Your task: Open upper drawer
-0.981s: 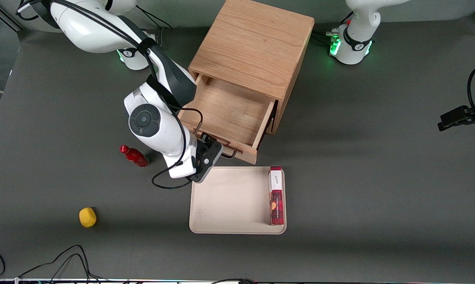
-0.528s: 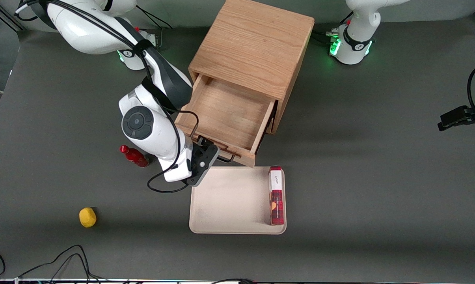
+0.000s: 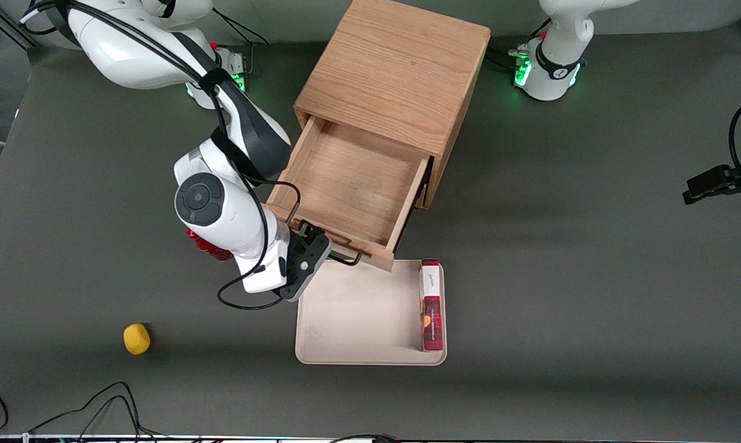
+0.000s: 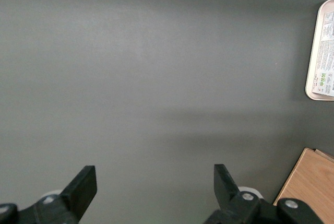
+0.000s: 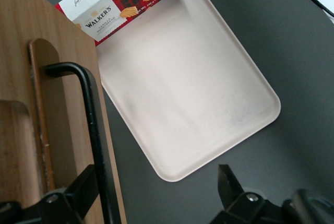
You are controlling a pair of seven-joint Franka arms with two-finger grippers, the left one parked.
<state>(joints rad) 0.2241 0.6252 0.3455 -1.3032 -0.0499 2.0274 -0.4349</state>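
Lemon [image 3: 136, 339]: one, yellow, alone on the table [image 3: 591, 277] toward the working arm's end, nearest the front camera
Tray [image 3: 358, 320]: one, beige, shallow; holds a single red tartan biscuit box [image 3: 431, 306] standing along its edge toward the parked arm's end; the wrist view shows only part of the box, with shortbread pictures and a brand name
Gripper [image 3: 313, 243]: at the front of the drawer, above the tray's rim; fingers spread apart with the black handle [image 5: 91, 130] running between them, one finger [image 5: 78, 192] by the drawer front; the pictures do not settle whether they press on the handle
Red bottle [image 3: 207, 247]: one, mostly hidden under the working arm's wrist, only a dark red sliver visible
Upper drawer [image 3: 352, 184]: pulled well out of the cabinet [image 3: 395, 67], its front edge overhanging the tray's rim; plain wood inside, nothing in it
Lower drawer: covered by the open one, cannot be made out
Cabinet: one, light oak, farthest from the front camera
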